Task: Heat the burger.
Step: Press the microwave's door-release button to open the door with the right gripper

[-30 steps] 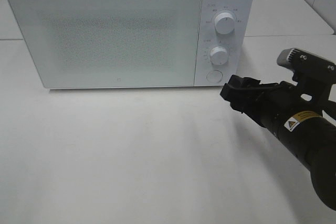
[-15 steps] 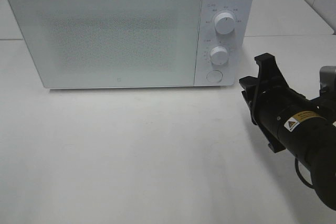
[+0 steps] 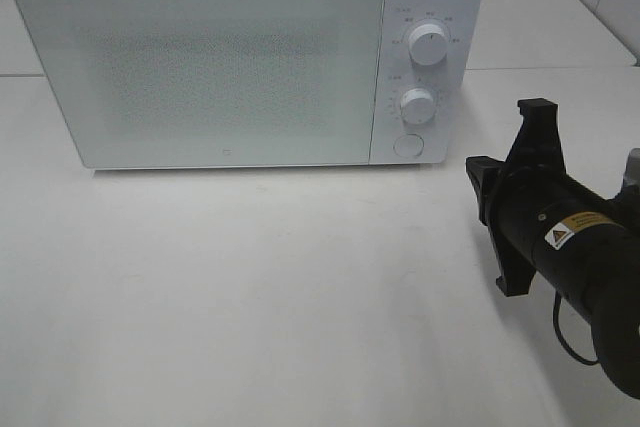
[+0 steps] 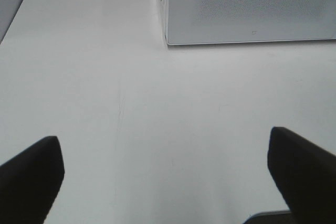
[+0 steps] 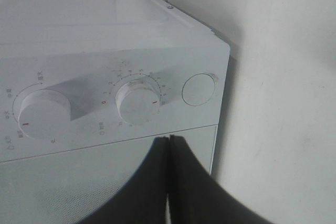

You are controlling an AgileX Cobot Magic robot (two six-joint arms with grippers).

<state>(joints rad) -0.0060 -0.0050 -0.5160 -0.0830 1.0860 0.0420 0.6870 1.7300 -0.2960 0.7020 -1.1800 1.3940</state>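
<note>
Microwave (image 3: 230, 57): white, standing at the rear of the white counter (image 3: 250, 287). Its door (image 3: 200, 67) is shut, and the frosted panel hides the interior. The control strip on the right side of the unit carries an upper dial (image 3: 428, 43), a lower dial (image 3: 417, 105) and a round button (image 3: 407, 145) beneath them.

Burger: not visible in any view; its location cannot be told.

Right pincer (image 5: 169, 148): fingers pressed together with nothing between them. It is held above the counter, near the microwave's front right corner, pointed at the control strip and apart from it.

Left pincer (image 4: 168, 182): fingers (image 4: 31, 177) spread wide, gripping nothing. It hovers over the counter, with the door's lower left corner ahead of it and well apart.
</note>
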